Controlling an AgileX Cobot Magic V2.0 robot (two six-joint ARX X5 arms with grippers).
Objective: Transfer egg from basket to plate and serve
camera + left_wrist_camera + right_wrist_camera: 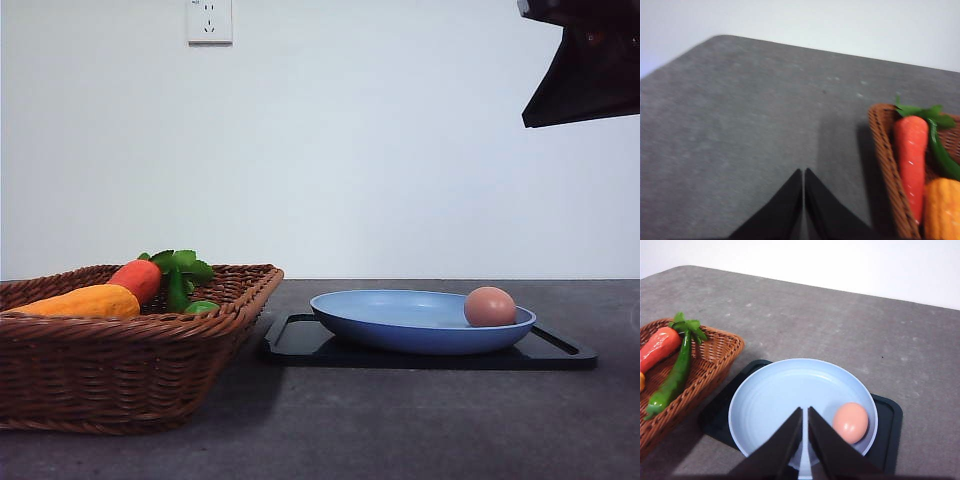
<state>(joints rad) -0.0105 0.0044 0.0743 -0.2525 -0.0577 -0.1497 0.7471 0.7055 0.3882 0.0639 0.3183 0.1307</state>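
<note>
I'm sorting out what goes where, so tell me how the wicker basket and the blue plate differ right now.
The basket is dark brown woven wicker, roughly rectangular and deep-walled; the plate is smooth matte light blue, round and shallow. The basket holds a carrot and other vegetables; the plate holds only the egg. The basket sits directly on the table, the plate on a black tray.

The left arm's black gripper is hovering over the grey speckled table, its fingers pressed together. At its three o'clock, the dark brown woven wicker basket is cradling a red-orange carrot with green leaves and an orange elongated vegetable.
</note>
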